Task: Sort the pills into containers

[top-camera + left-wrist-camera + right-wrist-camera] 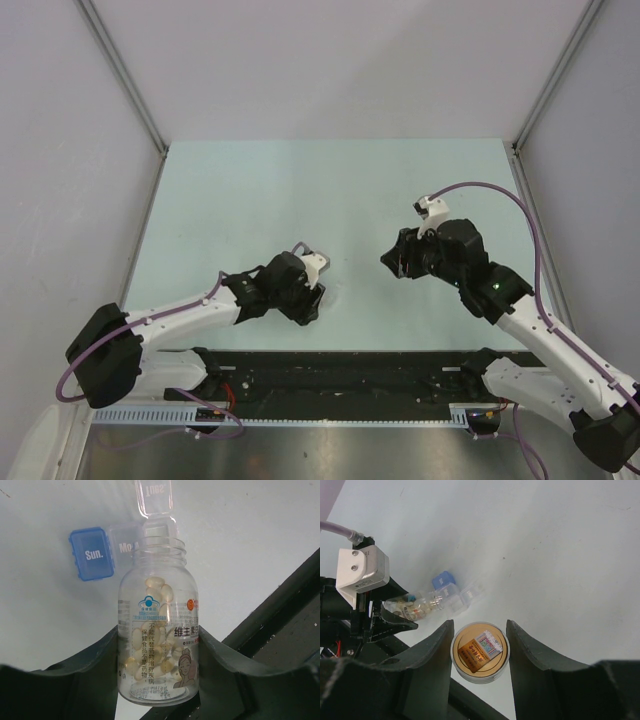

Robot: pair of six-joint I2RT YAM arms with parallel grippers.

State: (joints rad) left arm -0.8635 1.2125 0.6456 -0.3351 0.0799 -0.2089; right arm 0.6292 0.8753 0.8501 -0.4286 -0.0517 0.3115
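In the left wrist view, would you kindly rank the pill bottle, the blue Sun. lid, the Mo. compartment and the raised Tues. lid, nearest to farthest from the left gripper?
1. pill bottle, held in the left gripper.
2. Sun. lid, left of the bottle's mouth, and Mo. compartment, beside the mouth: too close to call.
3. Tues. lid, top centre, farthest.

I'm looking at a clear plastic bottle (157, 625), uncapped and with a printed label. It is clamped in the left gripper (157, 637) and tipped over, with pale yellow oval pills (155, 582) lying along its length. Its mouth points at a clear weekday pill box (91, 554) lying on the table (250, 540). The box's blue Sunday lid is closed and its Tuesday lid (153, 495) is flipped up. My right gripper (480, 630) holds the bottle's round cap (480, 652), its orange-tan face toward me.
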